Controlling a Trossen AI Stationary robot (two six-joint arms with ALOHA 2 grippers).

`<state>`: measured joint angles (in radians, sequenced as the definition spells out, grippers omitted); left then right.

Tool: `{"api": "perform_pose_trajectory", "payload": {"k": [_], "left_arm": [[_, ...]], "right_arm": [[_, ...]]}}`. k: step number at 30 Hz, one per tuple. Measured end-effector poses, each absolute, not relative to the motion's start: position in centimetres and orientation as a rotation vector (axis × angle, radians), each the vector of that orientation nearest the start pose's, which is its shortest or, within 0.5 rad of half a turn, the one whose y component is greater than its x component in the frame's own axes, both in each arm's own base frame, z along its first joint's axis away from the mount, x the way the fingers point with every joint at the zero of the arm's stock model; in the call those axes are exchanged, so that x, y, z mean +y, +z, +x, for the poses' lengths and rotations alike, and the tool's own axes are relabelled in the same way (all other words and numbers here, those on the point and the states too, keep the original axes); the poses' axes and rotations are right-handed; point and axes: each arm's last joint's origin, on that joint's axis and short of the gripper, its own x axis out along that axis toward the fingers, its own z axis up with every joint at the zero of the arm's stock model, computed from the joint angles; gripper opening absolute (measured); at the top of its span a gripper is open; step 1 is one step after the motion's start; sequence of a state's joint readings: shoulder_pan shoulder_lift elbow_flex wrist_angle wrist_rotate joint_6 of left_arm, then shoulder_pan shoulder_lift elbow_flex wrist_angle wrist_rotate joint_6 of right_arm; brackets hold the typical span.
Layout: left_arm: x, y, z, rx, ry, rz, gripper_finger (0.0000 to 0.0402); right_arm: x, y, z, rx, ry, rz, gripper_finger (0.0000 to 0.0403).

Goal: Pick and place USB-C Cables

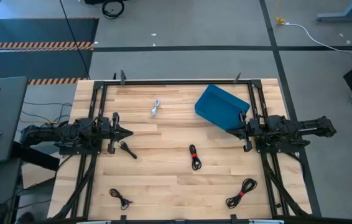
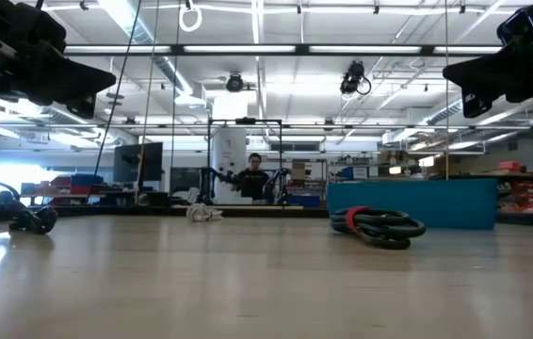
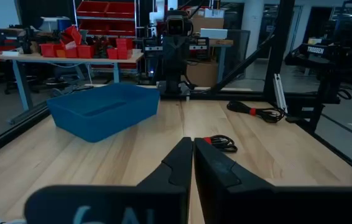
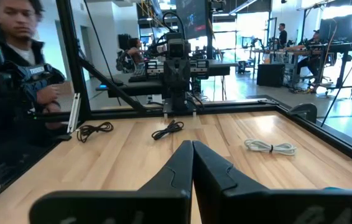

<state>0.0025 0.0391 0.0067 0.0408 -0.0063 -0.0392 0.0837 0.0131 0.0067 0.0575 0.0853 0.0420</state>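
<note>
Five coiled cables lie flat on the wooden table. The white one (image 1: 156, 108) is near the far edge. A black one (image 1: 127, 149) lies just in front of my left gripper (image 1: 126, 132). A black one with a red tie (image 1: 194, 157) sits in the middle. Another black one (image 1: 120, 198) is near-left, and a red-tied black one (image 1: 241, 192) is near-right. The blue bin (image 1: 221, 107) stands far-right, beside my right gripper (image 1: 235, 129). Both grippers hover shut over the table's sides, as the left (image 3: 192, 155) and right (image 4: 192, 152) wrist views show.
A black frame (image 1: 176, 81) runs round the table's far and side edges. A person (image 4: 20, 68) stands beyond the near edge, seen in the right wrist view. Bare wood (image 1: 163, 180) lies between the cables.
</note>
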Motion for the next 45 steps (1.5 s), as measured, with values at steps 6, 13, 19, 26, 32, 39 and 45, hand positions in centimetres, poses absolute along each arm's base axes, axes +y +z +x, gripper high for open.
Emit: {"api": "perform_pose_trajectory", "payload": {"k": [6, 13, 19, 26, 32, 39, 45], "left_arm": [[0.04, 16.65, 9.97, -0.008, 0.009, -0.039, 0.0025], [0.04, 16.66, 9.97, -0.009, 0.009, -0.039, 0.0025], [0.04, 16.67, 9.97, -0.009, 0.008, -0.039, 0.0025], [0.04, 16.67, 9.97, -0.009, 0.008, -0.039, 0.0025], [0.04, 16.66, 9.97, -0.009, 0.008, -0.039, 0.0025], [0.04, 16.67, 9.97, -0.009, 0.008, -0.045, 0.0025], [0.04, 16.85, 9.97, -0.028, 0.006, -0.158, 0.0025]], "right_arm": [[0.58, 17.03, 9.77, -0.051, 0.000, 0.046, 0.0014], [0.57, 17.02, 9.77, -0.051, 0.000, 0.046, 0.0014], [0.57, 17.03, 9.77, -0.051, 0.000, 0.046, 0.0014], [0.57, 17.03, 9.77, -0.051, 0.000, 0.046, 0.0014], [0.57, 17.03, 9.77, -0.051, 0.000, 0.046, 0.0014], [0.57, 17.03, 9.77, -0.051, 0.000, 0.046, 0.0014], [0.58, 17.04, 9.77, -0.051, 0.000, 0.047, 0.0014]]}}
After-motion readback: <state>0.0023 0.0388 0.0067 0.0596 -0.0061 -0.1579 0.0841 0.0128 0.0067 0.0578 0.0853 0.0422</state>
